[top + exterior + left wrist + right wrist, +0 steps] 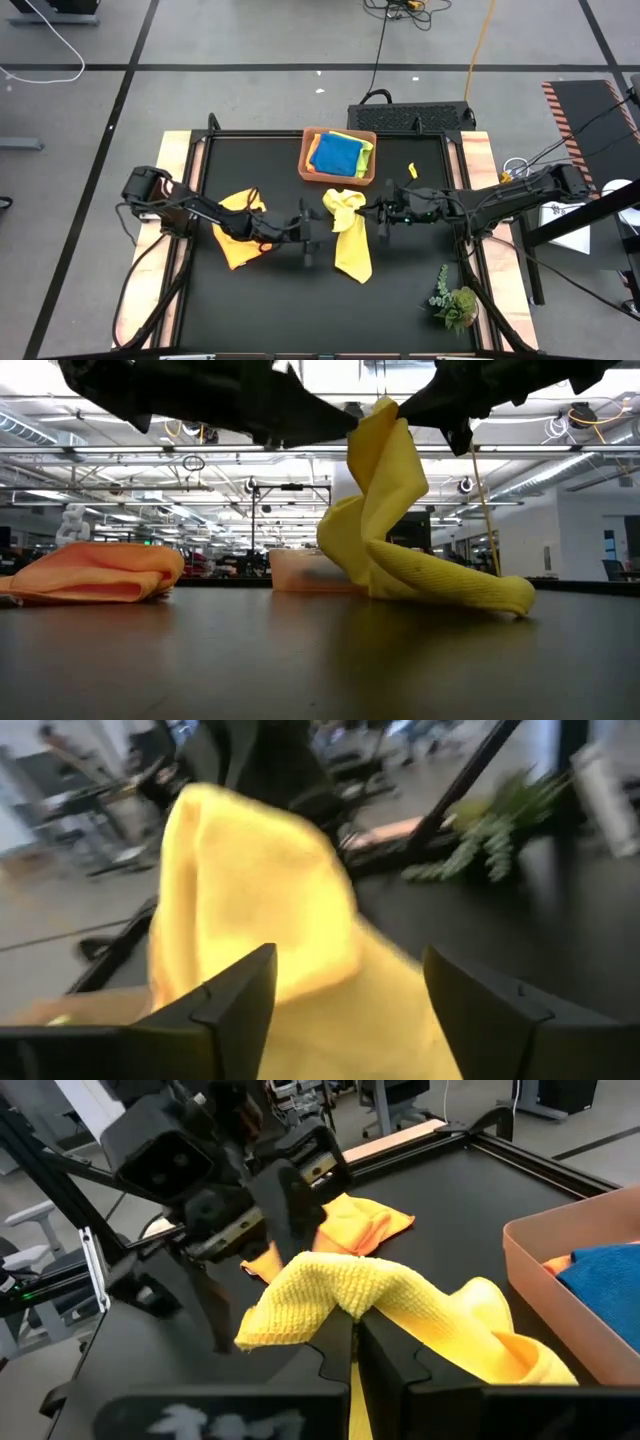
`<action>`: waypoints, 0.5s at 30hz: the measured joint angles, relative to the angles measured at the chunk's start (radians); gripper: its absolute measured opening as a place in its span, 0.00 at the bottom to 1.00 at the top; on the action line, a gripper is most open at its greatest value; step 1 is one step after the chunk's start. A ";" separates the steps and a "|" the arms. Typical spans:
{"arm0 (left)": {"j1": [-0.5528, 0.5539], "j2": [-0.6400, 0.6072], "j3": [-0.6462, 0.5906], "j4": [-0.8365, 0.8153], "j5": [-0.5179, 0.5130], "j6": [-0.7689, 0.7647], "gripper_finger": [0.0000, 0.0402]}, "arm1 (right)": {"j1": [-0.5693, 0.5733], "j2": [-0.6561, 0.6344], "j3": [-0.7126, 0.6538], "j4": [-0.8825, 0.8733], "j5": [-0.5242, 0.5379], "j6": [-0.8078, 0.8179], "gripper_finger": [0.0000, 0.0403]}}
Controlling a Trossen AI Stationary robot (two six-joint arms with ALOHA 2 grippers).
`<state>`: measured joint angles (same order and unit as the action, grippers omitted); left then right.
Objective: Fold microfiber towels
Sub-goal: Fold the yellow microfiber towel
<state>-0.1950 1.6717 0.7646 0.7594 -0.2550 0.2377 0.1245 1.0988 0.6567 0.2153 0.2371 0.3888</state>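
Centre frame, the right pincer (355,1342) pinches the yellow towel (349,232) up off the worktop (400,300) — the left pincer (345,1000) spread wide just beside it.

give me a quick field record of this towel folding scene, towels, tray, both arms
yellow towel: mid-table, one end lifted
right gripper: jaws shut on yellow towel, holding the end up
left gripper: jaws open, facing the yellow towel, not gripping it
orange towel: crumpled on the table's left half
tray: at the far edge, holding blue towel atop others
plant sprig: near right corner
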 joint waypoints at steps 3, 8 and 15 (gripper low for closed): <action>-0.011 0.026 0.028 0.006 -0.101 0.028 0.68 | 0.000 0.000 0.000 -0.003 -0.001 -0.006 0.00; -0.015 0.025 0.042 -0.026 -0.182 0.047 0.69 | 0.000 0.000 0.000 -0.002 -0.001 -0.009 0.00; -0.011 0.026 0.042 -0.064 -0.169 0.066 0.54 | 0.000 0.000 0.000 -0.002 -0.002 -0.016 0.00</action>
<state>-0.2058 1.6974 0.8065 0.6957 -0.4238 0.3034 0.1242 1.0985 0.6567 0.2131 0.2356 0.3729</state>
